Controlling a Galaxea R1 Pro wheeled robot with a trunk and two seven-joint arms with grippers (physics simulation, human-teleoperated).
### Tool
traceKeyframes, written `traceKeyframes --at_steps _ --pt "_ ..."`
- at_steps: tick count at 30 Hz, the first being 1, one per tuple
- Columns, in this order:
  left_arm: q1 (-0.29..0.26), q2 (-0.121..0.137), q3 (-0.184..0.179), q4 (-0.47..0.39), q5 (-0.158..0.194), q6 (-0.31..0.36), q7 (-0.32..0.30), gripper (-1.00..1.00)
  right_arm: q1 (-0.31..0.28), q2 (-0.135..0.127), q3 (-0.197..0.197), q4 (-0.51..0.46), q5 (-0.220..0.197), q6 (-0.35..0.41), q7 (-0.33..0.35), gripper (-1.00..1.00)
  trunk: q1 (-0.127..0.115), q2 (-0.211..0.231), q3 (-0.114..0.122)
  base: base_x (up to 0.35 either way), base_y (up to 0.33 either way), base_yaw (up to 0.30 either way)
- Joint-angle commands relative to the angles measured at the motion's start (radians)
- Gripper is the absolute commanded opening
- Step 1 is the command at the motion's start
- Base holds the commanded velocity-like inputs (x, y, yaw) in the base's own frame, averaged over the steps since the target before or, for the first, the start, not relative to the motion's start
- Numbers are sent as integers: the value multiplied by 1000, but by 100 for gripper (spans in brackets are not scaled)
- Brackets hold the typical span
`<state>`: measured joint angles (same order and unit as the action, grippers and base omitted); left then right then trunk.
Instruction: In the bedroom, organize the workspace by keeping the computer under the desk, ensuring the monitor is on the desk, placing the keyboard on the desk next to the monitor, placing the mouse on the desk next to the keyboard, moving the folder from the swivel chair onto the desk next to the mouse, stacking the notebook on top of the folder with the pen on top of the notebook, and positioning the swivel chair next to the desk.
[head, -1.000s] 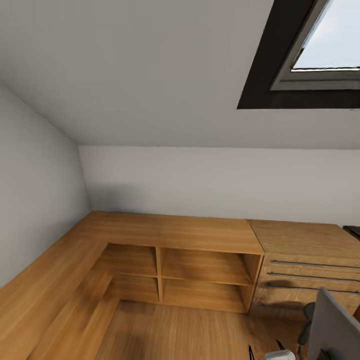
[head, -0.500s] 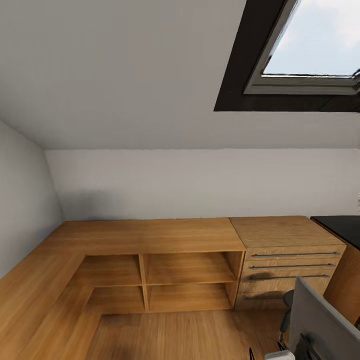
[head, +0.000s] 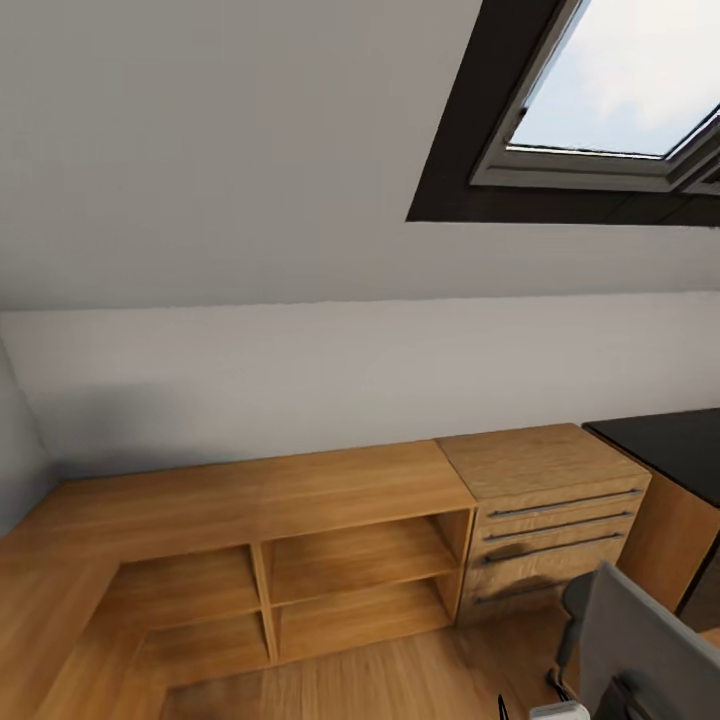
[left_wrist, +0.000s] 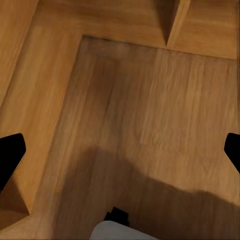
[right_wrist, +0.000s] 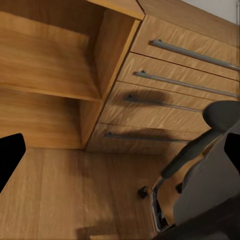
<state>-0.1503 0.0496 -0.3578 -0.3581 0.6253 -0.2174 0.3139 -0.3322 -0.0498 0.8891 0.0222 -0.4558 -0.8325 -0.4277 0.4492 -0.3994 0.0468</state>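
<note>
Each hand shows plain black fingertips (left_wrist: 10, 155) at the frame edges of the wrist views; a rounded white body part (left_wrist: 125, 231) sits bottom centre.

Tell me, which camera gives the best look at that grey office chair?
The right wrist view: the swivel chair shows its black armrest, grey back, chrome base leg and a caster, standing by the wooden drawer cabinet. The head view catches the chair's grey back at the lower right corner. The left wrist view looks down on wood floor.

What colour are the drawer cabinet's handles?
Grey metal bars on the handles, clearest in the right wrist view.
</note>
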Motion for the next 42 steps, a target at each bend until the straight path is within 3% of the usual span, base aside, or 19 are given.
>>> traceKeyframes --at_steps 1,37,42 --pt "0 1 -8 -1 8 -3 6 100 -1 1 8 2 -3 -2 -5 100 1 -1 0 190 184 -297" --pt "0 2 -7 -1 8 -2 7 100 -1 1 10 2 -3 -2 -5 100 1 -1 0 16 17 -297" --pt "0 1 -8 -1 8 -2 7 100 -1 1 10 2 -2 -2 -5 100 1 -1 0 133 240 -296"
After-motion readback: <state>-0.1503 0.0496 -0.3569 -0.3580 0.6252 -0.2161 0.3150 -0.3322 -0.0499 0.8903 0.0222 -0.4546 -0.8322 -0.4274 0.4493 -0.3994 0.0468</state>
